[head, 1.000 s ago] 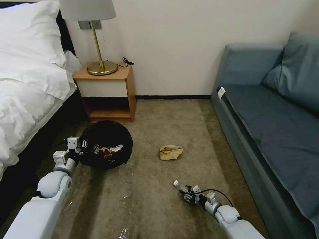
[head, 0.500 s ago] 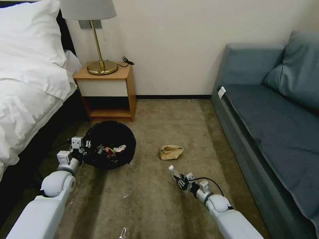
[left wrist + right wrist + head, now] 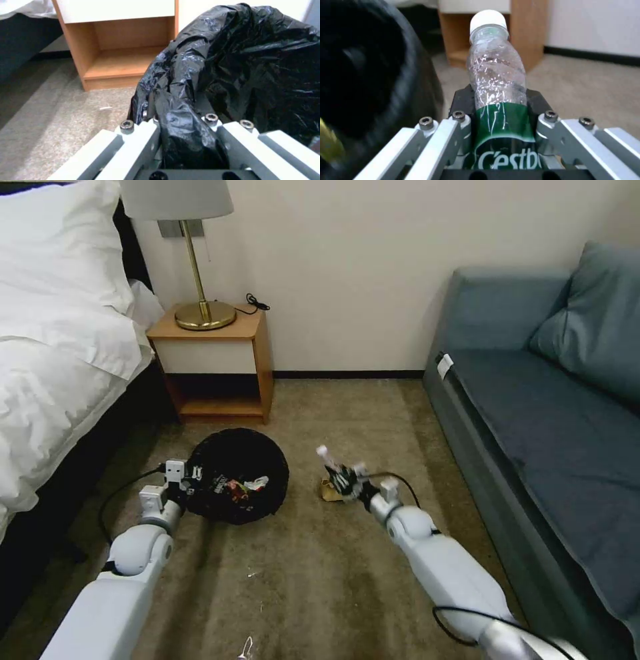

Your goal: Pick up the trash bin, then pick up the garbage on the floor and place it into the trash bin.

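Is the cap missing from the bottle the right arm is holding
No, the bottle clamped in the right end effector has a white cap on its neck.

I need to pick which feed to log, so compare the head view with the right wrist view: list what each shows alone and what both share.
Head view alone: the left gripper clamped on the rim of the trash bin, wrappers inside it, the paper bag on the carpet, the bed, lamp and sofa.

Right wrist view alone: the bottle's green label with white lettering.

Both: the right gripper shut on the bottle, white cap forward, beside the bin's black bag, with the wooden nightstand beyond.
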